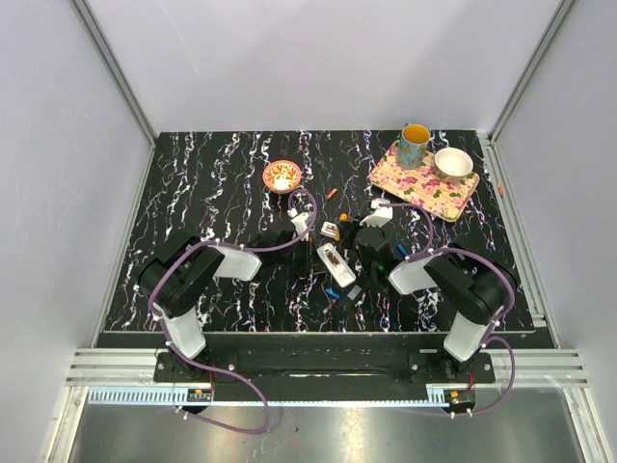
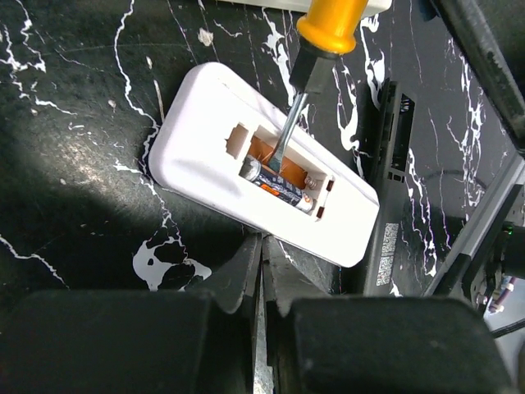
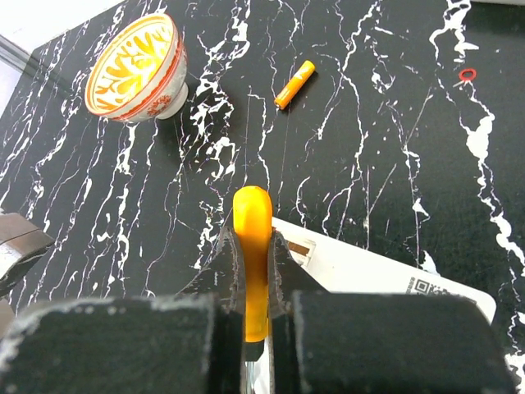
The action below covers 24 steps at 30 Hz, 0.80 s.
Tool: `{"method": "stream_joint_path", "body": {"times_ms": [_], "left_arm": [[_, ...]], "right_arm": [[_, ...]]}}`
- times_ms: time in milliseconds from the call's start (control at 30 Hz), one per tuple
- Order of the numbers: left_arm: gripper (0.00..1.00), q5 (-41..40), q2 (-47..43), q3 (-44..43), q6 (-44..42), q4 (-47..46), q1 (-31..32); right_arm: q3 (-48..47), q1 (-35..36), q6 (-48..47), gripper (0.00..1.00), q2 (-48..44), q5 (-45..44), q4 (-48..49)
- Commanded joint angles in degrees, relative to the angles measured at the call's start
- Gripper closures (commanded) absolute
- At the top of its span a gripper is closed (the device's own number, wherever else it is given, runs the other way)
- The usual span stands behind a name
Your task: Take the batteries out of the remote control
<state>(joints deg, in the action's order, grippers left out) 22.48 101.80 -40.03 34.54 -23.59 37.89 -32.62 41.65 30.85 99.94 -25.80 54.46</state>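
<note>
Black marble-patterned bench (image 1: 222, 193) with white veining lies between plain grey walls. Just ahead of the left claw (image 2: 261, 250), whose fingers are pressed together with nothing between them, a white remote (image 2: 205, 139) lies flat and slantwise, its near edge at the fingertips. Its battery compartment stands open, and a seated battery (image 2: 279, 187), dark with orange on it, lies lengthwise inside. To the right of that claw, a black device (image 2: 394, 164) with a printed label rests just beside the remote.

The right claw (image 3: 253, 254) is clamped on the orange handle of a screwdriver (image 2: 332, 25). The metal shaft slants down into the open compartment, its tip against the seated battery. Beyond this claw, well apart from it, a loose battery (image 3: 294, 84) lies on bare bench, orange all over. Farther ahead and to the left sits an orange-patterned bowl (image 3: 135, 70). Far off to the claw's right, a floral tray (image 1: 410, 183) carries a mug (image 1: 415, 145) and a white bowl (image 1: 453, 164).
</note>
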Motion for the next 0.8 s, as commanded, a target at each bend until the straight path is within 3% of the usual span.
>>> {"method": "stream_joint_path", "body": {"times_ms": [0, 233, 767], "left_arm": [[0.94, -1.4, 3.0, -0.8, -0.4, 2.9, -1.2], [0.94, 0.2, 5.3, -2.3, -0.5, 2.7, -1.9], [0.94, 0.5, 6.0, -3.8, -2.1, 5.0, -3.9]], "right_arm": [[-1.7, 0.4, 7.9, 1.0, -1.4, 4.7, -3.6], [-1.7, 0.4, 10.4, 1.0, -1.9, 6.7, -6.1], [-2.4, 0.4, 5.4, 1.0, -8.4, 6.5, -10.2]]}}
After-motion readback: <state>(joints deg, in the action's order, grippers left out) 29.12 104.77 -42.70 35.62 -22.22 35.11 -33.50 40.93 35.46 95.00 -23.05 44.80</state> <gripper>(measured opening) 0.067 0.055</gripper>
